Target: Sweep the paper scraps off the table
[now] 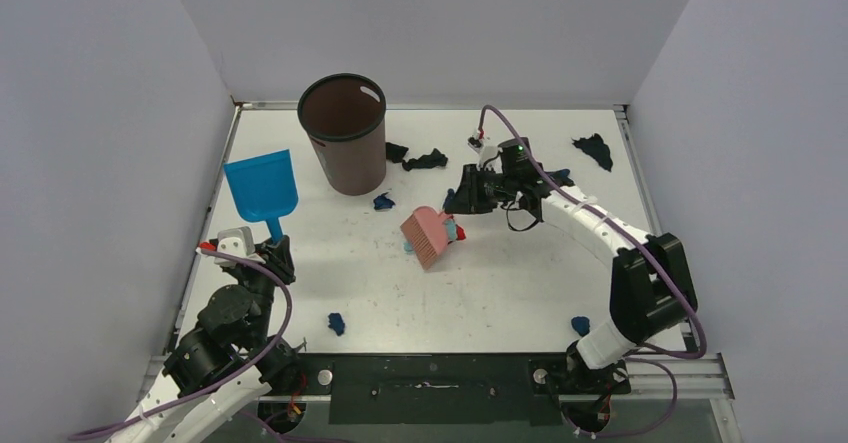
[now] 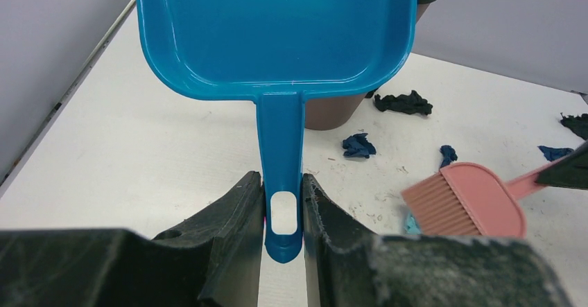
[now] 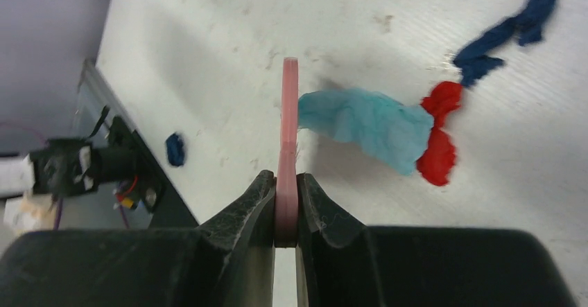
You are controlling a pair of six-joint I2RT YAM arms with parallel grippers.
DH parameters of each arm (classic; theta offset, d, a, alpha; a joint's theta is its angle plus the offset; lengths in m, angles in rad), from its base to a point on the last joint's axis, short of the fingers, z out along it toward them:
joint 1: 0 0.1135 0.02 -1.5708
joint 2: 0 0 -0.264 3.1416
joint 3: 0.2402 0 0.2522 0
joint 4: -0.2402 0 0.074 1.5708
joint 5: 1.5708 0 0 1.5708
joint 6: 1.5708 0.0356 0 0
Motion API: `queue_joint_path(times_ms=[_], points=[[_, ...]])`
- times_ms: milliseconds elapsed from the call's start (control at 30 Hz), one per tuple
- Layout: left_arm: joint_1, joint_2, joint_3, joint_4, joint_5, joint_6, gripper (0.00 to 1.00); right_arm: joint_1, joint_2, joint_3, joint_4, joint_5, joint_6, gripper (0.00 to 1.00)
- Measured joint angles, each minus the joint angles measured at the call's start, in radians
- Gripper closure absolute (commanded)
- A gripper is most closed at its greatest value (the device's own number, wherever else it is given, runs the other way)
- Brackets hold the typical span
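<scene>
Paper scraps lie scattered on the white table (image 1: 500, 283): black ones (image 1: 425, 158) by the bin, dark blue ones (image 1: 383, 201) (image 1: 336, 323) (image 1: 581, 325) (image 1: 595, 150). My right gripper (image 1: 460, 208) (image 3: 286, 203) is shut on the handle of the pink brush (image 1: 430, 236) (image 3: 288, 120), whose bristles hover above the table mid-scene. A light blue scrap (image 3: 367, 123) and a red scrap (image 3: 438, 137) lie just beside the brush. My left gripper (image 1: 272, 245) (image 2: 283, 203) is shut on the handle of the blue dustpan (image 1: 262, 188) (image 2: 277, 37) at the left.
A tall brown bin (image 1: 343, 133) stands at the back, right of the dustpan. Grey walls close in the table on the left, back and right. A metal rim (image 1: 625, 123) edges the tabletop. Both arm bases sit at the near edge.
</scene>
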Motion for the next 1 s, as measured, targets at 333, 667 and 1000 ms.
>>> queue_joint_path(times_ms=[333,667,1000], points=[[0.011,0.0,0.0,0.004,0.022,0.006,1.0,0.188,-0.095,0.104,-0.041,-0.239,-0.122,0.95],[0.012,0.002,0.0,0.004,0.022,0.006,1.0,0.451,0.256,0.356,-0.069,-0.272,-0.124,0.95],[0.013,0.012,0.0,0.004,0.023,0.009,1.0,0.538,0.415,0.437,-0.16,-0.13,-0.062,0.95]])
